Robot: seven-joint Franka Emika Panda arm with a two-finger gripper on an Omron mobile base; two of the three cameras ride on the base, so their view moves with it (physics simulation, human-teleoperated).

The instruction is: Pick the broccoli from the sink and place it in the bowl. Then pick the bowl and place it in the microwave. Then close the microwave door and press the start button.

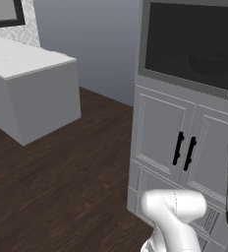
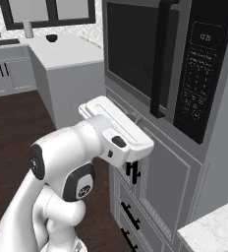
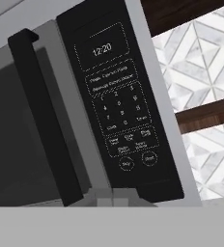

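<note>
The microwave door (image 2: 135,54) is shut flush against the microwave (image 2: 185,64), its dark glass mostly hiding the interior, so the bowl shows only faintly and the broccoli cannot be made out. The black control panel (image 3: 116,103) sits right of the door's vertical handle (image 3: 44,116); its button labels are too small to read. The gripper (image 3: 113,197), below the panel, is closed and holds nothing, its tips barely visible.

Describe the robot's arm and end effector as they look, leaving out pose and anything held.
The arm is glossy white with rounded, tube-like links. Its joints carry dark grey to black caps, one bearing a small pale emblem. The wrist ends in a flat white block with a dark oval inset. The end effector shows small grey finger tips at the bottom of the hand view. No loose cables are visible.
</note>
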